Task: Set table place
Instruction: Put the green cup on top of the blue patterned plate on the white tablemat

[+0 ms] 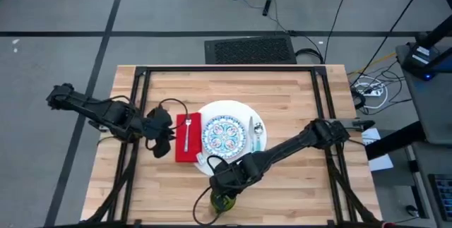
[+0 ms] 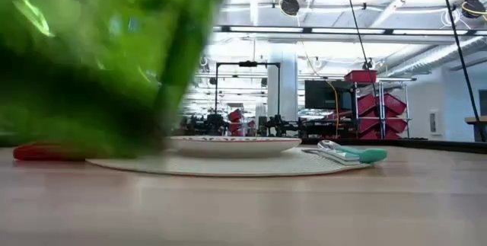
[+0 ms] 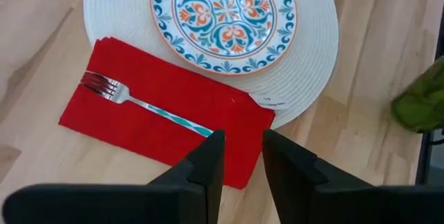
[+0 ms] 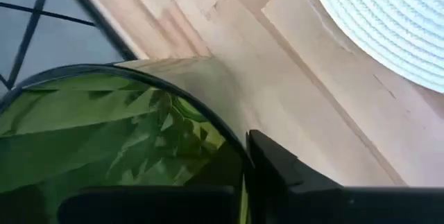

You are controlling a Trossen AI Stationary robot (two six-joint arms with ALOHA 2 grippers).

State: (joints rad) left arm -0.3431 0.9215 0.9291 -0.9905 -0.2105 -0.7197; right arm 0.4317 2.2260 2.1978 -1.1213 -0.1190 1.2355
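A small blue-red patterned plate [image 1: 223, 135] sits on the large white round placemat [image 1: 236, 111], which is ribbed and woven. The teal-handled spoon [image 1: 258, 135] lies on the white placemat's right part. The red napkin [image 3: 159, 120] lies flat left of it, with the fork [image 3: 139, 102] on top. My left gripper [image 3: 243, 148] hovers open over the napkin's near-left edge, nothing between its fingers. My right gripper [image 1: 224, 182] is shut on the green glass cup [image 1: 224, 201] by the table's near edge. My right gripper has the green cup by its rim [image 4: 232, 144]. One finger [image 4: 277, 172] lies against the outside of the wall; the other is hidden behind the green glass. The fingers slant down from the far right. In the low view the cup [image 2: 91, 63] is tilted and looks clear of the table.
Black frame rails [image 1: 141, 101] run along the table's left, right and far sides. Bare wood lies at the near right [image 1: 304, 193] and near left [image 1: 134, 193]. A black vent grille [image 1: 251, 49] lies on the floor beyond the far edge.
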